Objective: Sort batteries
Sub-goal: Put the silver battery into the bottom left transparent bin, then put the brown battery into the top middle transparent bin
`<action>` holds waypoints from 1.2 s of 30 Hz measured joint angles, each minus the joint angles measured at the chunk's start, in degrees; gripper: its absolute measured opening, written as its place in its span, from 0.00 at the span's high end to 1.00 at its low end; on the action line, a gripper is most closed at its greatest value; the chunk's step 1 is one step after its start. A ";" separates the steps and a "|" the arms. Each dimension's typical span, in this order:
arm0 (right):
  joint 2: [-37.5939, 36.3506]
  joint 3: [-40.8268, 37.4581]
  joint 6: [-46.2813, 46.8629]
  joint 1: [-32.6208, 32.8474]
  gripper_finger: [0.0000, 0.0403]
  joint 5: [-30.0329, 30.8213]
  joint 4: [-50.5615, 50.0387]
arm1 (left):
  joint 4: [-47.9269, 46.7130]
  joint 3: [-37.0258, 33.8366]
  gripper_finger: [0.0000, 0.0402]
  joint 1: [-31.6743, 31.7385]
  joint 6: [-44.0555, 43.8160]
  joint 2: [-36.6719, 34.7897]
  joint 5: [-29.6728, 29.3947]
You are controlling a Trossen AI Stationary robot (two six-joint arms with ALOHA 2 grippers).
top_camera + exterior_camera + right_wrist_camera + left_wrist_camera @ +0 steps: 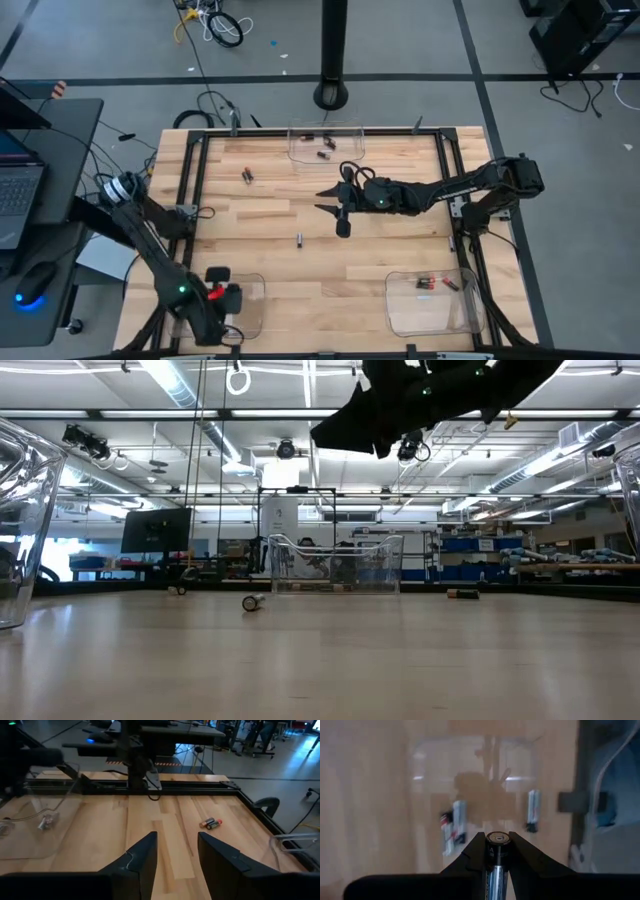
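The left gripper (497, 851) hung over the clear bin (252, 290) at the table's (380, 270) near-left corner, its arm folded low along the left edge, and its fingers (472, 852) were clamped on a silvery battery (497, 842) standing on end between them. Below it, inside that bin, lay three more cells (455, 825). The right arm reached in from the table's right edge to the middle of the table, held high above the wood, and the right gripper (176, 851) had its fingers apart with nothing between them.

On the table, a small grey cell (299, 239) lay just left of the right gripper, and a pair of dark cells (247, 176) lay further toward the far-left corner. The far-edge bin (300, 152) held several batteries; the near-right bin (400, 310) held a few red-ended ones (434, 283). Beyond the table stood a dark pole (333, 50), loose cables, and a desk with a laptop (20, 190).
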 joint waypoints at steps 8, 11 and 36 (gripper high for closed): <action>0.00 0.00 -0.02 -1.50 0.63 -1.04 -0.01 | 9.91 -6.23 0.86 -0.10 -2.72 0.76 -0.01; 0.00 0.00 -0.01 -1.67 0.63 -1.53 -0.11 | 11.79 -8.82 0.86 -0.10 -2.95 0.78 0.46; 0.02 0.00 1.70 -1.63 0.66 -1.66 -2.78 | 15.03 -13.70 0.59 1.32 0.09 0.85 5.34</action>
